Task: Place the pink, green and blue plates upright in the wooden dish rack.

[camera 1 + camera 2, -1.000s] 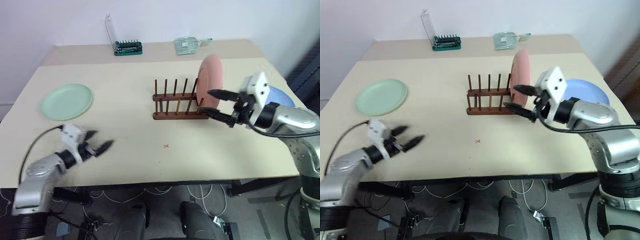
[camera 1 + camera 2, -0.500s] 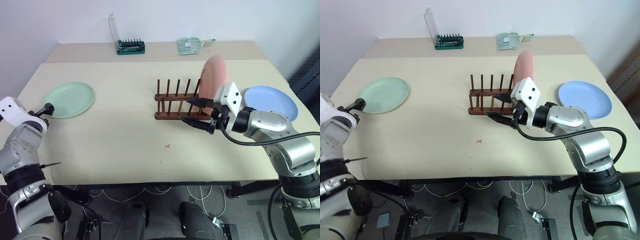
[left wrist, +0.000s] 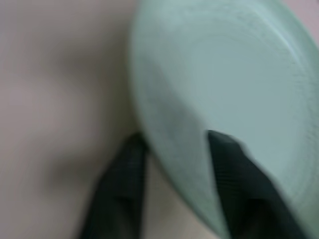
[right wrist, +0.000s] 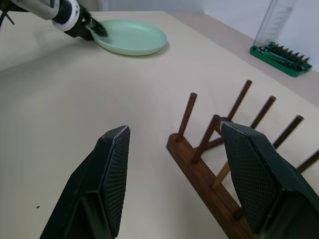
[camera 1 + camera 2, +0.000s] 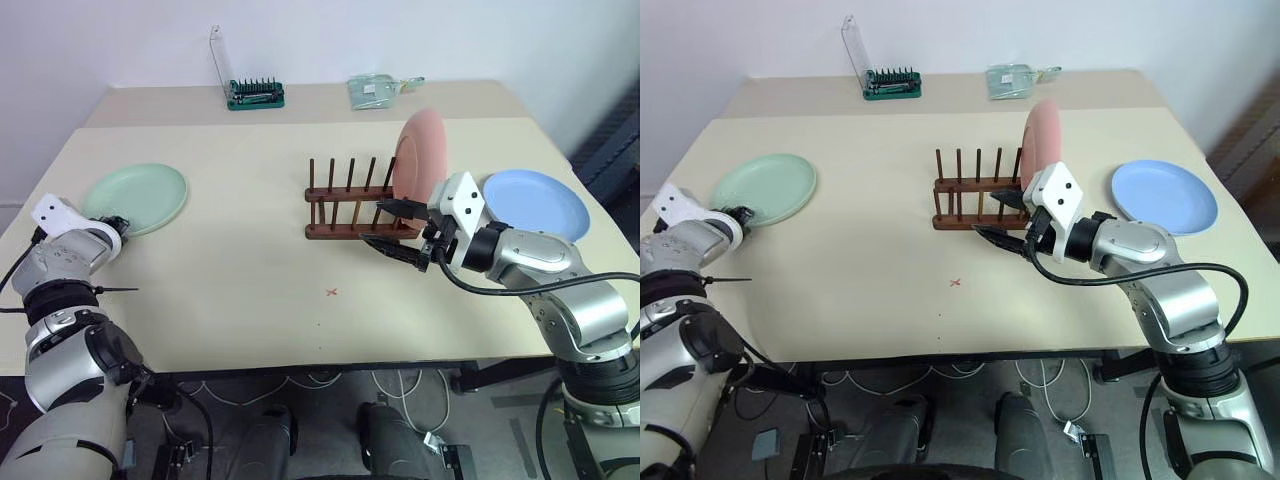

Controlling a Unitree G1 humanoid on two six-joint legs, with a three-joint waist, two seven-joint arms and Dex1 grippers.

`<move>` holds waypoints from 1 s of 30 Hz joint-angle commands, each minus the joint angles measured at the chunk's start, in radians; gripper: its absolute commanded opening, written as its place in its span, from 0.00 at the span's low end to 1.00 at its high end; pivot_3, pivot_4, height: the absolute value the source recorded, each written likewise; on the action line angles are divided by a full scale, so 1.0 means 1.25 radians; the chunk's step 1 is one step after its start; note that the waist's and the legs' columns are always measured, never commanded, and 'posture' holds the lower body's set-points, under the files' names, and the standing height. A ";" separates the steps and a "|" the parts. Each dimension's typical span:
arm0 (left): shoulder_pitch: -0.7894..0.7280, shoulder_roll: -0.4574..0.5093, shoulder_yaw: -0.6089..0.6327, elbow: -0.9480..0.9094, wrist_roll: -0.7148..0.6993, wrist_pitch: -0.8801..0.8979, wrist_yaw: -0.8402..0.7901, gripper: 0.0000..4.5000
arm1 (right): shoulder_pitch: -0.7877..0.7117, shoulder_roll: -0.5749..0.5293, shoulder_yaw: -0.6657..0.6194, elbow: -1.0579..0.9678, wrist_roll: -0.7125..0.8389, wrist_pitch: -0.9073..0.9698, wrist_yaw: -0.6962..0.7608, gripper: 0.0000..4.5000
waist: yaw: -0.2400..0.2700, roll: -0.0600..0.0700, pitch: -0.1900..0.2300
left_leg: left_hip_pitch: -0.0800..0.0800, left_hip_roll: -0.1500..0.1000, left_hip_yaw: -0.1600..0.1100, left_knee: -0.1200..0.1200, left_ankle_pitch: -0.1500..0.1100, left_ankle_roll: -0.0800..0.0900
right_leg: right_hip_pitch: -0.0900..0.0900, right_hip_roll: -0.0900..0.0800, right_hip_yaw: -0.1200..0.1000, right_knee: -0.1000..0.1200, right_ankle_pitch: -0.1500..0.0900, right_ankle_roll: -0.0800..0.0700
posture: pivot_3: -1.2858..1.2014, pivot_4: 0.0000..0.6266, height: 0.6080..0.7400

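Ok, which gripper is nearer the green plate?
Left. The left gripper straddles the green plate at its near rim; the right gripper hangs open by the wooden dish rack, far across the table.

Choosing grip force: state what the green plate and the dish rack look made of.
Green plate: probably plastic or matte-glazed ceramic; flat, even mint colour, no shine.
Dish rack: wood, dark reddish-brown stain; slim round pegs on rails.

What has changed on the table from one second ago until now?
The left gripper moved to the green plate and closed over its near rim. The right gripper stayed open near the wooden dish rack. The pink plate, upright in the rack, and the blue plate stayed put.
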 commanded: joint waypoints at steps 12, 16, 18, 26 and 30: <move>0.041 -0.159 -0.215 -0.581 -0.012 -0.019 -0.052 0.02 | -0.178 0.045 0.172 0.113 -0.322 -0.216 -0.066 0.66 | 0.000 -0.002 0.000 | -0.001 0.000 0.000 0.000 0.001 -0.002 | -0.001 0.000 0.000 0.000 0.001 -0.001 | 0.52 0.24 1.00; 0.005 -0.200 -0.307 -0.668 0.003 0.007 -0.041 0.01 | -0.265 0.103 0.225 0.218 -0.430 -0.295 -0.100 0.71 | -0.002 -0.002 0.000 | -0.001 0.000 0.001 0.000 0.003 -0.006 | -0.001 0.000 0.000 0.000 0.001 -0.001 | 0.52 0.24 1.00; -0.010 -0.209 -0.340 -0.699 0.013 0.020 -0.037 0.00 | -0.290 0.123 0.238 0.254 -0.464 -0.329 -0.108 0.84 | -0.004 -0.002 0.000 | -0.001 0.000 0.001 0.000 0.003 -0.006 | -0.001 0.000 0.000 0.000 0.001 -0.001 | 0.52 0.24 1.00; -0.070 -0.255 -0.358 -0.770 -0.036 0.118 -0.028 0.00 | -0.371 0.155 0.298 0.400 -0.671 -0.516 -0.198 1.00 | -0.005 -0.002 0.001 | -0.001 0.000 0.001 -0.001 0.004 -0.006 | -0.003 0.000 0.001 0.000 0.001 -0.001 | 0.52 0.24 1.00; -0.088 -0.261 -0.371 -0.800 -0.058 0.183 -0.037 0.00 | -0.406 0.163 0.309 0.468 -0.745 -0.588 -0.251 1.00 | -0.005 -0.002 0.001 | -0.001 0.000 0.001 -0.001 0.004 -0.007 | -0.003 0.000 0.001 0.000 0.001 -0.001 | 0.52 0.24 1.00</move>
